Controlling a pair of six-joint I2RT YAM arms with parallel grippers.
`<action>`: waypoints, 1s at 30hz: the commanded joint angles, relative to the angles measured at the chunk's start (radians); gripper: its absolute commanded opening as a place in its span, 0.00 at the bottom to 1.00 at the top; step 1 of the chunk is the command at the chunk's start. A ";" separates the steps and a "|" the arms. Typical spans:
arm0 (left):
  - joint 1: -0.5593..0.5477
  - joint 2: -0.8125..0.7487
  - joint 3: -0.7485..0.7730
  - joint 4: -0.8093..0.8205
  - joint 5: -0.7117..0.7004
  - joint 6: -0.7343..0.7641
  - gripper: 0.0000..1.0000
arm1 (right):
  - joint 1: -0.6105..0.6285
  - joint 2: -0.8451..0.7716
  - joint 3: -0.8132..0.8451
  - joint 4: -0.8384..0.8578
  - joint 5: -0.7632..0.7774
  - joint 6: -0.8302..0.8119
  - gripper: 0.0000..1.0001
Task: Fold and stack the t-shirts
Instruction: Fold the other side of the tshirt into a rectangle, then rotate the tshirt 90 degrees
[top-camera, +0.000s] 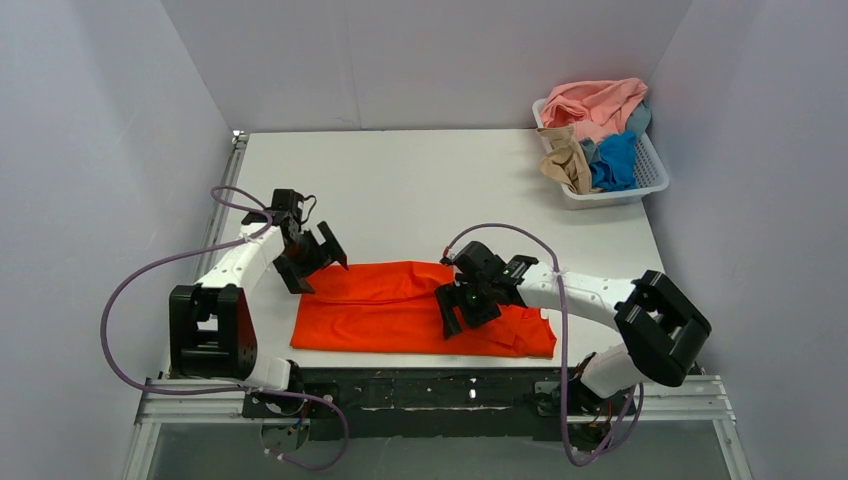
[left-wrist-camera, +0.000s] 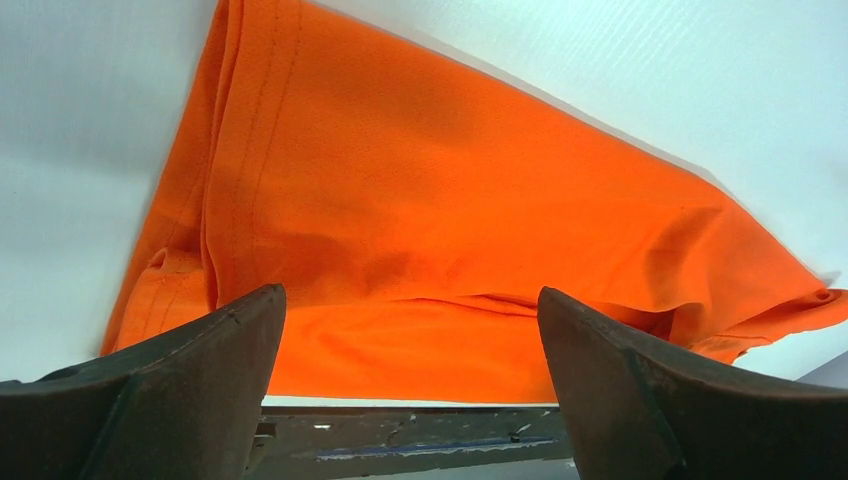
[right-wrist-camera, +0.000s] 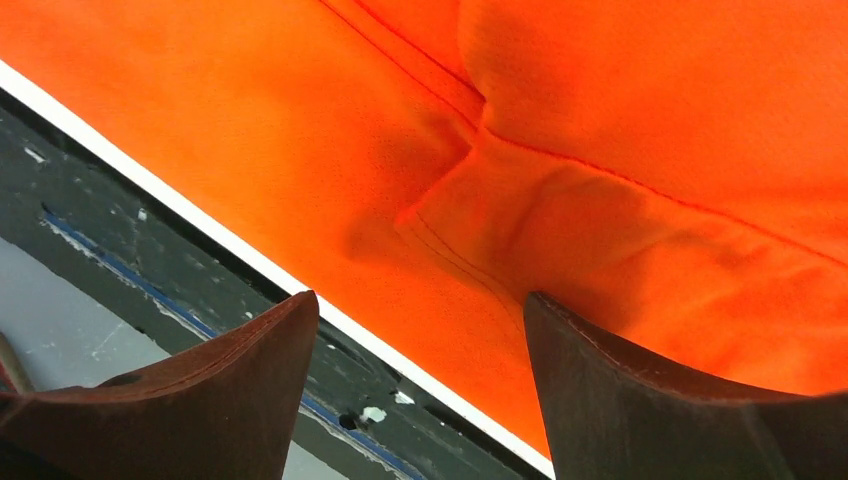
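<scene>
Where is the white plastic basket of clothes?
Top view: the white slatted plastic basket sits at the far right corner of the white table, beside the right wall.

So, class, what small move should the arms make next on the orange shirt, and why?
Probably lower the left fingers onto the left end of the orange shirt and pinch it. It lies folded in a long band; those fingers and the right fingers are open, so a grip comes first.
</scene>
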 joint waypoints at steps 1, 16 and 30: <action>-0.001 0.019 0.021 -0.097 0.092 0.016 0.98 | -0.005 -0.119 0.057 -0.080 0.098 0.044 0.86; -0.161 0.226 0.068 -0.038 0.217 0.035 0.98 | -0.219 -0.294 -0.286 -0.041 -0.048 0.381 0.89; -0.196 0.242 -0.065 0.056 0.256 -0.072 0.98 | -0.561 0.323 0.365 0.001 -0.003 0.139 0.85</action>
